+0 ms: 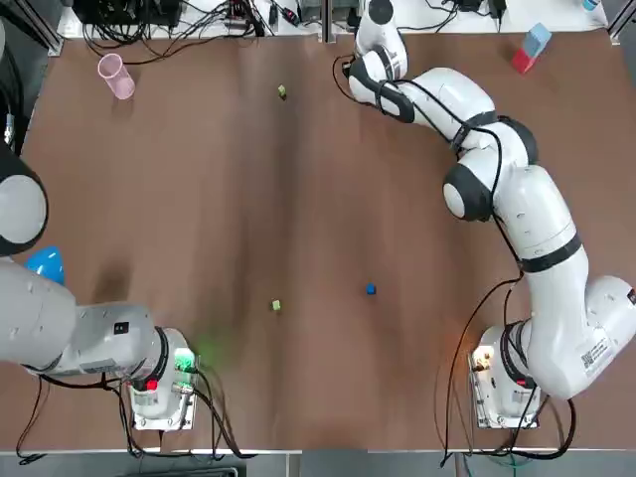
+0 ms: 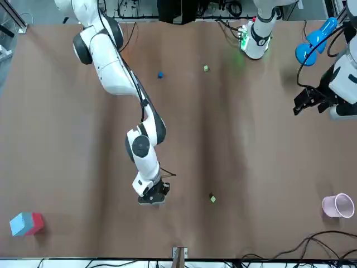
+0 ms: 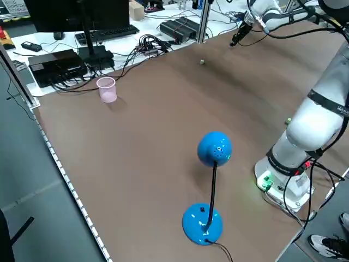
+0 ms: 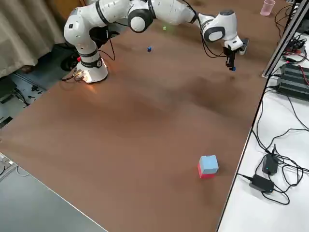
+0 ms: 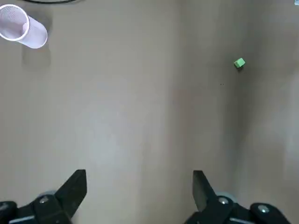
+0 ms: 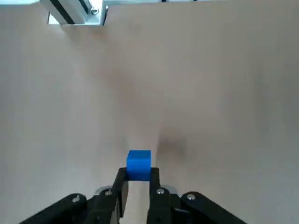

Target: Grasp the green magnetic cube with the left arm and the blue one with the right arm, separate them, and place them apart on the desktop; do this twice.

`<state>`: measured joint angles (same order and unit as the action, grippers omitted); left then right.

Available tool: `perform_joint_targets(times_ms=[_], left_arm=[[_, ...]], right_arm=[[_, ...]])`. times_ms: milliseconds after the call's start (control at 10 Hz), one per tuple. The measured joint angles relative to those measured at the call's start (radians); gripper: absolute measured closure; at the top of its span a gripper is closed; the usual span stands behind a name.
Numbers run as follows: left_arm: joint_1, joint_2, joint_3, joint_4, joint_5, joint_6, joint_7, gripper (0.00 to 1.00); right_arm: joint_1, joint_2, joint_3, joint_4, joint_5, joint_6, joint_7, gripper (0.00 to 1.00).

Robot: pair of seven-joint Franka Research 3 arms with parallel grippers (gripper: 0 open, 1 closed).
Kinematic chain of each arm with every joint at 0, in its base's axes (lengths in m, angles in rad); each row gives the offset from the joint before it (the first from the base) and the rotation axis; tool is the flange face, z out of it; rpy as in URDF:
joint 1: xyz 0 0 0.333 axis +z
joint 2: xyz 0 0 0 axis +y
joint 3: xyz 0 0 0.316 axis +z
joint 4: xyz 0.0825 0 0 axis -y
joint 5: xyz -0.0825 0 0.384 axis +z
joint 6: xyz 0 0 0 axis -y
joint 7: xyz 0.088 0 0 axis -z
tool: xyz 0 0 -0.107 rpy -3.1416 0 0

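My right gripper [image 6: 138,174] is shut on a blue cube [image 6: 138,163] and hangs low over the table's far edge, also seen in the right side view [image 4: 233,62]. A green cube [image 1: 282,91] lies on the desktop a little to its left, apart from it. Nearer the bases, another green cube [image 1: 275,306] and another blue cube [image 1: 370,289] lie apart from each other. My left gripper [image 5: 140,179] is open and empty, raised over the table's left side [image 2: 305,101], with the far green cube [image 5: 239,63] well ahead of it.
A pink cup [image 1: 116,77] stands at the far left. A blue-and-red block [image 1: 531,48] stands at the far right corner. A blue desk lamp [image 3: 210,191] stands by the left arm's base. Cables and a metal post [image 6: 74,11] line the far edge.
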<state>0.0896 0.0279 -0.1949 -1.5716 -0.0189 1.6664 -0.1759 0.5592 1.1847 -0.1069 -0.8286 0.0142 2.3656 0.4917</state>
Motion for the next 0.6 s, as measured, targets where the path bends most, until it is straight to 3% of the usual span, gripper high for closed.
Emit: perform_joint_targets(times_ms=[300,600], left_arm=[[0.000,0.000,0.000,0.001,0.000,0.000,-0.002,0.00],[0.000,0.000,0.000,0.005,0.000,0.000,-0.002,0.00]], right_arm=[[-0.002,0.000,0.000,0.002,0.000,0.030,-0.001,0.67],[-0.014,-0.005,0.000,0.028,0.000,0.009,-0.010,0.22]])
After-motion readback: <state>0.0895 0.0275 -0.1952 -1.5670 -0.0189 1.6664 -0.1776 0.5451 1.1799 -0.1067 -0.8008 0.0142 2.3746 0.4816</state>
